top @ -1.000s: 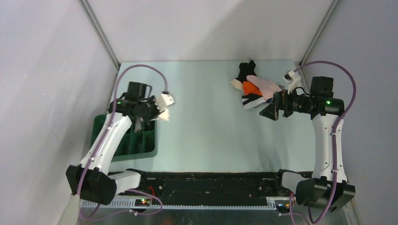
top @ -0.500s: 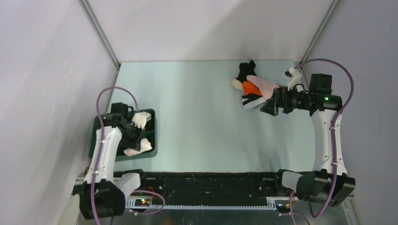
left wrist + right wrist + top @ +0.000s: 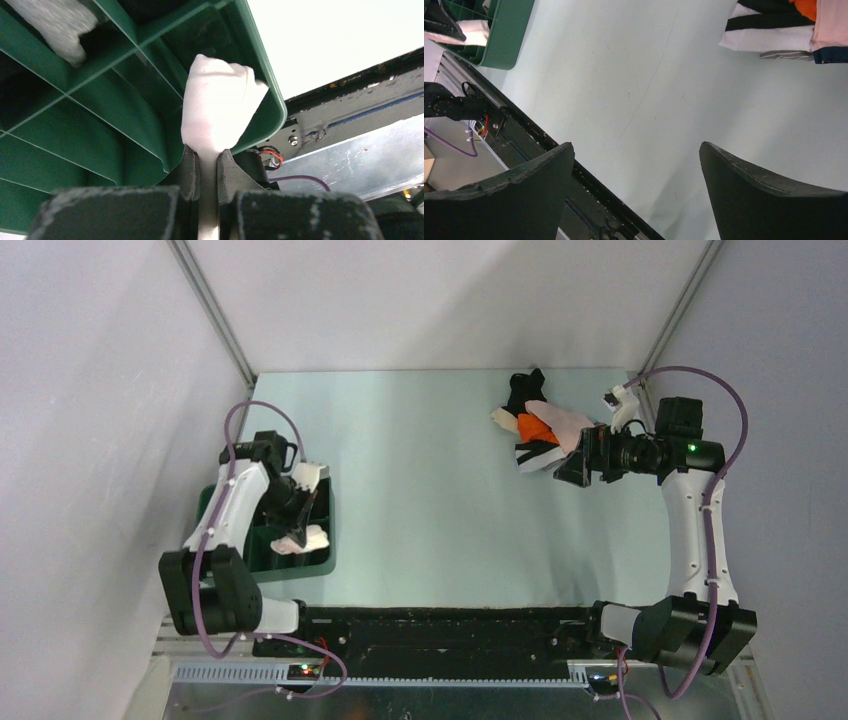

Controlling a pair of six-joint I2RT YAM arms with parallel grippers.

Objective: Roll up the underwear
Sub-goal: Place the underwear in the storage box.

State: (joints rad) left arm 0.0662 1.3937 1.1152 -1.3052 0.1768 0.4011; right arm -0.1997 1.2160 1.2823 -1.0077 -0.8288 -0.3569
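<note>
A rolled pale pink underwear [image 3: 220,107] is pinched between the jaws of my left gripper [image 3: 205,160], which is shut on it. The roll hangs in the near right corner compartment of the green tray [image 3: 270,100]. From above, the left gripper [image 3: 298,528] and the roll [image 3: 310,538] sit over the tray's near right corner [image 3: 322,562]. A pile of underwear [image 3: 540,435], pink, orange, black and white, lies at the far right of the table. My right gripper [image 3: 566,468] stands open just beside the pile's near right edge, with nothing between its jaws. The right wrist view shows the pile [image 3: 774,37] at the top right.
Another pale cloth [image 3: 55,25] lies in a farther compartment of the tray. Dividers split the tray into narrow slots. The black rail [image 3: 450,625] runs along the table's near edge. Grey walls close in the left, right and back.
My left arm swung back and down with the pink roll, from the tray's far right edge into its near right corner. The right gripper shifted slightly toward the pile.
</note>
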